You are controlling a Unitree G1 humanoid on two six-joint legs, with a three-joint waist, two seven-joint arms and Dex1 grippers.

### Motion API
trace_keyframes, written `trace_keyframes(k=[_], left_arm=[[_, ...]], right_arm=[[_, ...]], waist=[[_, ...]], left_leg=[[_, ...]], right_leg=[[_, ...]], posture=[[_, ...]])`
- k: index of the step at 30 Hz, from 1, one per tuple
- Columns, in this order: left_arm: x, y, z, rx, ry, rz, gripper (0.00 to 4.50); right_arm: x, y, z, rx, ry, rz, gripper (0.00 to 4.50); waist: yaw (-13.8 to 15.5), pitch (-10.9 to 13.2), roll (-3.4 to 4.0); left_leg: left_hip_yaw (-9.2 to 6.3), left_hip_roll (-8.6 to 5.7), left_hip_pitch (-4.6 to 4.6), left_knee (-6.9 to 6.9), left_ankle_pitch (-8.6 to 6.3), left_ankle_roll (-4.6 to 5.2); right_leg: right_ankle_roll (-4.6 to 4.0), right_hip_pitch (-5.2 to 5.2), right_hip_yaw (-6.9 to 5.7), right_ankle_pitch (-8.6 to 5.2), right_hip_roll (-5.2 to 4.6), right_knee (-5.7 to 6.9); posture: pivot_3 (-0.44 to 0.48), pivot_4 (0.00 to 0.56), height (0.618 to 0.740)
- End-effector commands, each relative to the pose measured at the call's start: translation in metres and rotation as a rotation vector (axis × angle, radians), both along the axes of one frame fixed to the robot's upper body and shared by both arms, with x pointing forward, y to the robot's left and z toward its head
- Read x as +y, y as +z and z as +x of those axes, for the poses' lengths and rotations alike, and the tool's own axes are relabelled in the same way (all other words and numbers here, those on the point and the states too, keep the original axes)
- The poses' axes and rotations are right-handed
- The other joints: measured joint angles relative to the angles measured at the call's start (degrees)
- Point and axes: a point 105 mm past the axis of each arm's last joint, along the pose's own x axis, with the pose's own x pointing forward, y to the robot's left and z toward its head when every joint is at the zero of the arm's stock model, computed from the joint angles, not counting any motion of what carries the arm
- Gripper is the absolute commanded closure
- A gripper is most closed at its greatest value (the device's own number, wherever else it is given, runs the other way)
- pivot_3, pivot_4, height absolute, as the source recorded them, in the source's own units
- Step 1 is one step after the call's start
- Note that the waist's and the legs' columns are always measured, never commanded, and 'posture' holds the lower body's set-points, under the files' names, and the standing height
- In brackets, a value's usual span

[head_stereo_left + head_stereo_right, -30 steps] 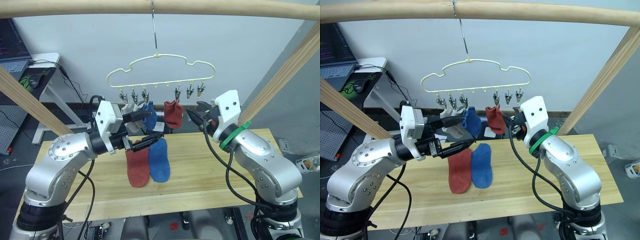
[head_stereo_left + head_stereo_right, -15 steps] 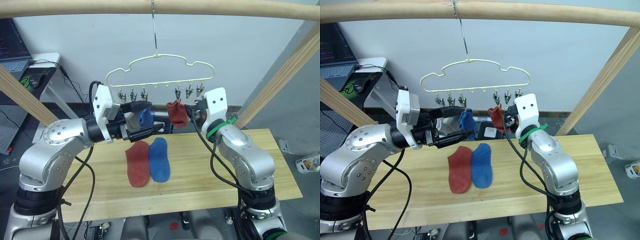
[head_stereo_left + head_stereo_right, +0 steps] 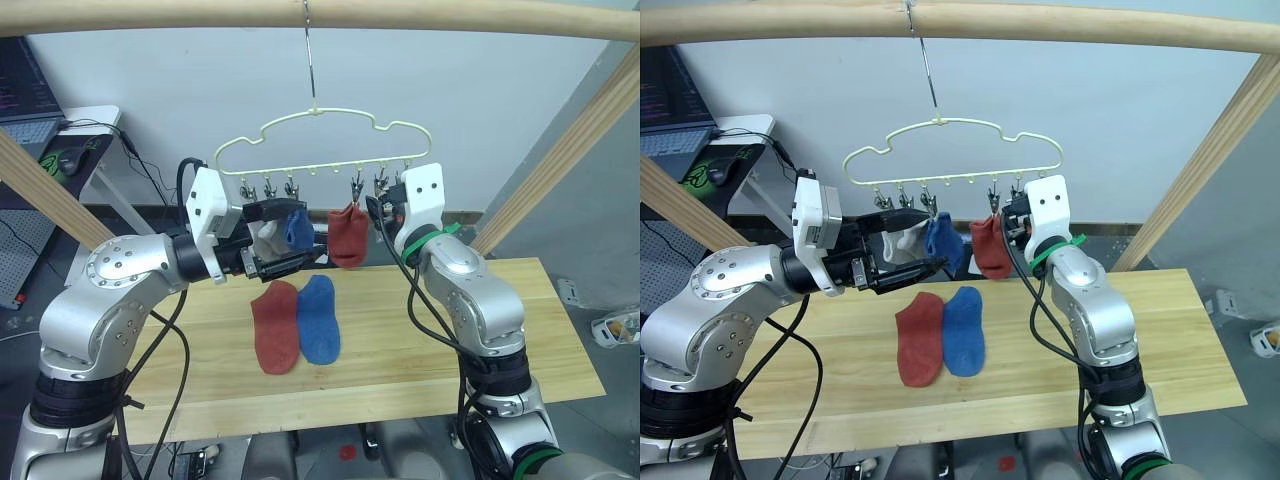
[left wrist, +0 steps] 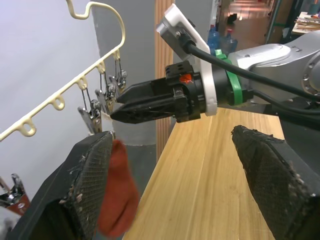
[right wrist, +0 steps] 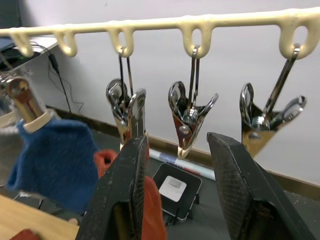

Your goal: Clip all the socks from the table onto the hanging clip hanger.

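We see a long light-wood table (image 3: pixel 420 340) spread below both raised arms. Above it, a thick wooden pole (image 3: pixel 300 15) carries the pale-yellow clip hanger (image 3: pixel 325 140), which hangs directly over the two grippers.

Below the left gripper (image 3: pixel 290 240), a rust-red sock (image 3: pixel 275 325) and a blue sock (image 3: pixel 318 318) lie flat on the table, touching side by side.

Four socks hang from the hanger's clips. Two light grey socks (image 3: pixel 266 232) and a second blue sock (image 3: pixel 298 228) hang right at the left gripper's fingers, which stand well apart and grip nothing. A second rust-red sock (image 3: pixel 348 236) hangs between the two grippers, just beside the right gripper (image 5: pixel 177 150).

The right gripper's fingers are spread, with nothing between them, just below an empty metal clip (image 5: pixel 190 117); the clip holding the rust-red sock is beside one finger.
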Motion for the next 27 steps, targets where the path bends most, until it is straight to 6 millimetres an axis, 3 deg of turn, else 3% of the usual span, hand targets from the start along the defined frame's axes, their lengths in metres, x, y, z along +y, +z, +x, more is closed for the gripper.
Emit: trace_keyframes(k=[1, 11, 27], left_arm=[[-0.002, 0.008, -0.002, -0.049, -0.006, -0.004, 0.43], [-0.001, 0.009, -0.001, -0.053, 0.012, 0.000, 0.43], [0.001, 0.005, -0.002, -0.043, 0.031, 0.007, 0.43]], right_arm=[[0.001, 0.018, 0.003, -0.078, -0.012, 0.024, 2.52], [0.007, 0.027, 0.014, -0.125, -0.034, 0.069, 2.52], [0.025, 0.031, 0.011, -0.117, 0.054, 0.171, 2.52]], waist=[[0.0, 0.0, 0.00], [0.1, 0.0, 0.00], [0.7, 0.0, 0.00]], left_leg=[[0.00, 0.00, 0.00, 0.00, 0.00, 0.00], [-0.01, 0.00, 0.00, 0.00, 0.00, 0.00], [-0.02, 0.01, 0.00, 0.00, 0.00, 0.00]], right_leg=[[0.00, 0.00, 0.00, 0.00, 0.00, 0.00], [-0.02, 0.00, 0.01, 0.01, 0.00, 0.01], [-0.04, 0.00, -0.01, 0.02, -0.01, 0.03]], posture=[[-0.125, 0.207, 0.735], [-0.115, 0.209, 0.735], [-0.099, 0.209, 0.735]])
